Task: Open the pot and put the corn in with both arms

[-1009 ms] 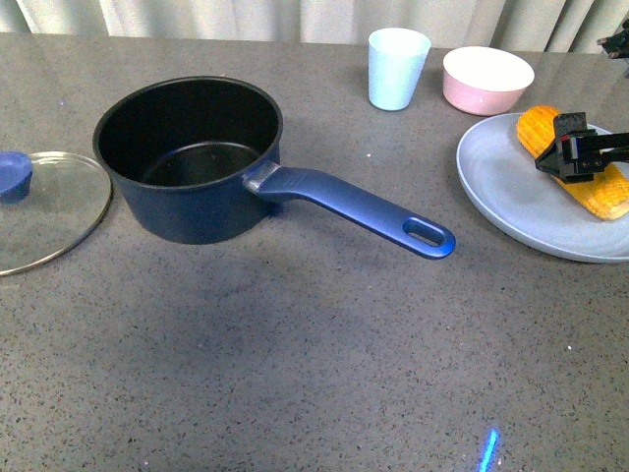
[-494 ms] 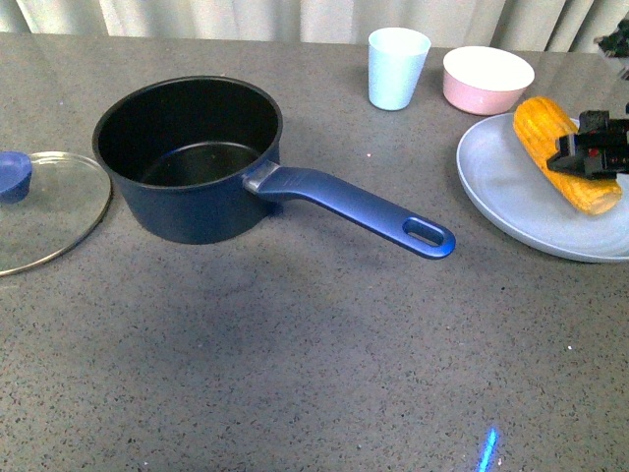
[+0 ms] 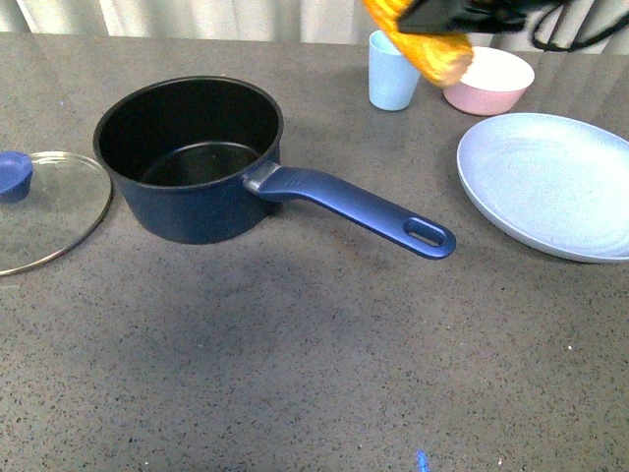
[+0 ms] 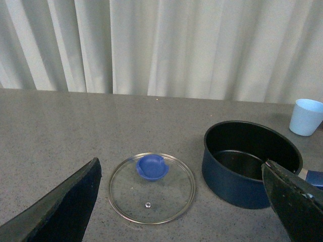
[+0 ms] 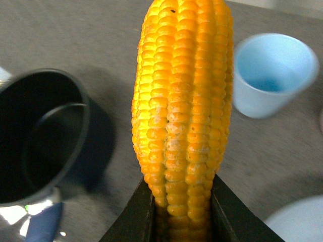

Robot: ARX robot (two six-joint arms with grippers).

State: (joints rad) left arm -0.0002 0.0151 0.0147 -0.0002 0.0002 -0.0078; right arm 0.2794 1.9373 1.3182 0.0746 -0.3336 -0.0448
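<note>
Front view: corn [image 3: 423, 37], upper centre-right, clamped in the right end effector [image 3: 439, 16]; open pot [image 3: 187, 211] centre-left. Left wrist view: left end effector [image 4: 181, 201] gapes empty. Right wrist view: the corn, seemingly stiff and light, is pinched around its middle.

Navy pot [image 3: 192, 211] open, glass lid [image 3: 49, 211] beside it; yellow corn [image 3: 430, 49] held aloft

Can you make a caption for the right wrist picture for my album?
Right gripper holds the corn above the table, open pot and blue cup behind it.
</note>
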